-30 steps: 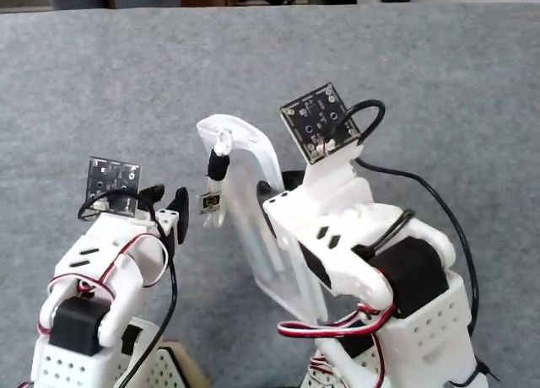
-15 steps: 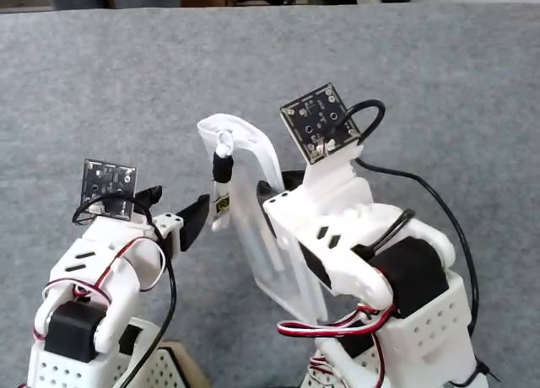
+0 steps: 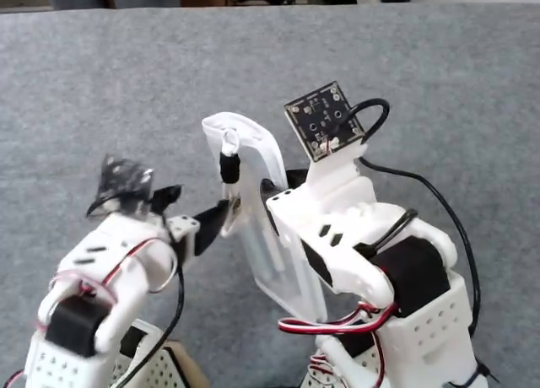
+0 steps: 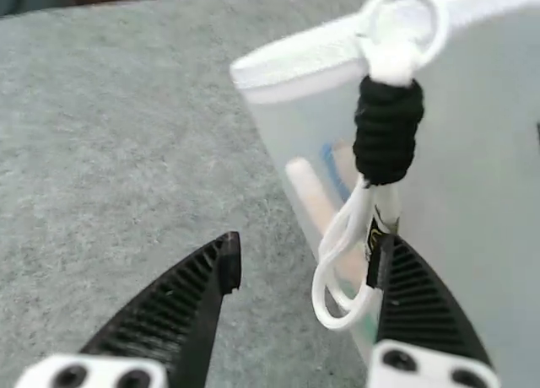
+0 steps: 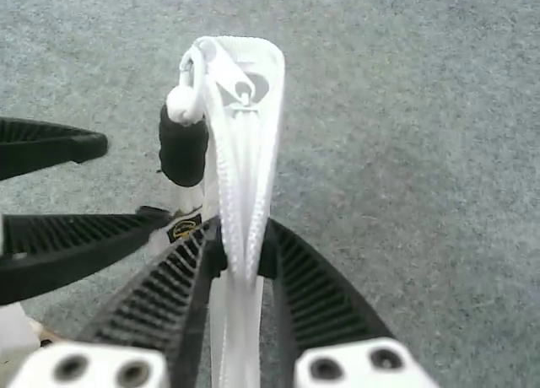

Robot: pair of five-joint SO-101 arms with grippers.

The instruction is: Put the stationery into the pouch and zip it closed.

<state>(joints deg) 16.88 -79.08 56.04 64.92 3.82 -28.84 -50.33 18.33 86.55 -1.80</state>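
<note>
My right gripper (image 5: 240, 236) is shut on the zipper edge of the clear white-trimmed pouch (image 5: 245, 110), holding it upright above the grey mat. The pouch (image 3: 257, 236) stands between the two arms in the high view. A black-wrapped zipper pull (image 3: 229, 166) with a white cord loop (image 4: 337, 270) hangs from its top end. My left gripper (image 4: 308, 249) is open, with the cord loop between its fingers, close to the one beside the pouch. Pen-like stationery (image 4: 312, 194) shows through the pouch wall (image 4: 472, 152).
Grey felt mat (image 3: 101, 84) covers the table on all sides. The left arm's black fingers (image 5: 84, 245) appear beside the pouch in the right wrist view. A cardboard corner (image 3: 173, 363) sits at the near edge.
My left gripper has swung toward the pouch and opened wider, coming to straddle the hanging cord. The pouch and right gripper shifted only slightly.
</note>
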